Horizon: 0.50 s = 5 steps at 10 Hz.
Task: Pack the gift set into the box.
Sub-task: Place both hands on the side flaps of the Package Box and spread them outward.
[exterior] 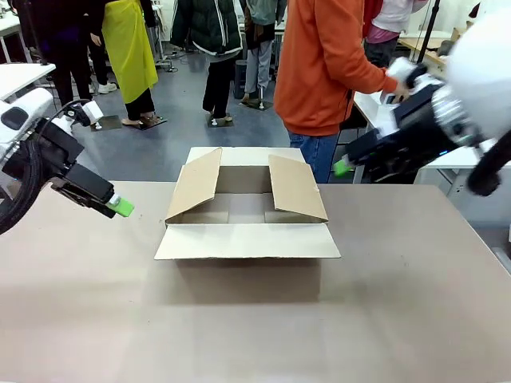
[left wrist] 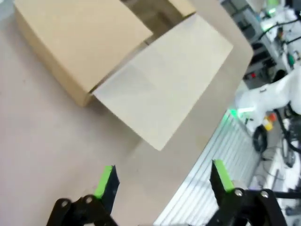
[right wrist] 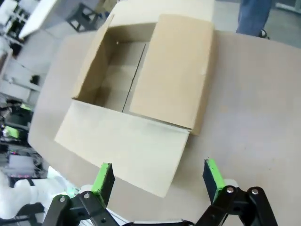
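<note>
Left jaws: wide apart, nothing btwn the green pads (left wrist: 106, 180). They hang over the bench's (exterior: 96, 319) left side, well clear of the box (exterior: 247, 240), tips aimed down-right toward it. In the left wrist view the box (left wrist: 80, 37) lies ahead of the pads, one flap spread flat twd the camera.

Right jaws: also spread wide and empty, green pads (right wrist: 211, 173) apart. In the front view only one green tip (exterior: 342, 167) is plain. They're held up off the bench by its far right edge, right of the box, angled down-left.

Box sits mid-bench, open. Near flap is folded out flat twd the robot, the 2 side flaps stand up at a slant, far flap leans back. Right wrist view looks down into the box (right wrist: 174, 70); its cardboard floor shows.

Person in orange top (exterior: 323, 64) stands past the far edge, just right of the box.
</note>
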Each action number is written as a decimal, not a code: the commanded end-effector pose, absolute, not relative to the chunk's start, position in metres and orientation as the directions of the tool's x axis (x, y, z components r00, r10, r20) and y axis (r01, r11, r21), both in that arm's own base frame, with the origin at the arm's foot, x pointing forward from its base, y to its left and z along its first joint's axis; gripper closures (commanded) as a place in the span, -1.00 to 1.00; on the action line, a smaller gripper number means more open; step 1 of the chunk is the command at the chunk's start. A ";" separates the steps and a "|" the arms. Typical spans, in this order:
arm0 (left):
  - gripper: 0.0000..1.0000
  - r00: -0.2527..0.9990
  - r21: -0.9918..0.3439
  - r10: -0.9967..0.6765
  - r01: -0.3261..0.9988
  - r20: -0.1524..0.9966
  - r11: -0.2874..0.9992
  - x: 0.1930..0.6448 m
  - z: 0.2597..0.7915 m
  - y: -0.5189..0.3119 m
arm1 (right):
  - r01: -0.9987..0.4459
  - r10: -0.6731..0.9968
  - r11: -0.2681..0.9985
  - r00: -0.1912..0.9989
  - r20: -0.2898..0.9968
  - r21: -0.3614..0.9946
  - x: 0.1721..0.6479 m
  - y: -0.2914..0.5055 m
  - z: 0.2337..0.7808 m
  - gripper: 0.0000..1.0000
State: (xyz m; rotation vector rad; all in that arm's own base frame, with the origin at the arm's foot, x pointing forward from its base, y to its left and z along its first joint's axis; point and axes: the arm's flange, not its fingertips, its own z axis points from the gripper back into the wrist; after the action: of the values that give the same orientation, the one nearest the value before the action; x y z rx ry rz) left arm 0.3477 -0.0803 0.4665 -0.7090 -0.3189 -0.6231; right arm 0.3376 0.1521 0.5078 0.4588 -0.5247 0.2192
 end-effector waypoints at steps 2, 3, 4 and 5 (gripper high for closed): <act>-1.00 0.793 -0.561 -0.298 0.594 0.532 0.576 0.347 0.466 0.008 | -0.281 0.034 0.866 0.858 0.513 0.413 0.340 0.117 0.520 -1.00; -1.00 0.793 -0.561 -0.298 0.594 0.532 0.576 0.347 0.466 0.008 | -0.281 0.034 0.866 0.858 0.513 0.413 0.340 0.117 0.520 -1.00; -1.00 0.800 -0.547 -0.319 0.586 0.508 0.597 0.351 0.467 -0.016 | -0.302 0.067 0.876 0.849 0.524 0.377 0.339 0.143 0.510 -1.00; -1.00 0.769 -0.520 -0.394 0.633 0.503 0.573 0.360 0.484 -0.044 | -0.382 0.166 0.866 0.829 0.534 0.323 0.354 0.171 0.507 -1.00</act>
State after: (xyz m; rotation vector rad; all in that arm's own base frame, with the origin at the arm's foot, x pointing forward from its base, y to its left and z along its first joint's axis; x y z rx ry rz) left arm 0.3497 -0.0066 0.4703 -0.7747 -0.3900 -0.5527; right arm 0.3415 0.1420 0.5117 0.4654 -0.5199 0.2222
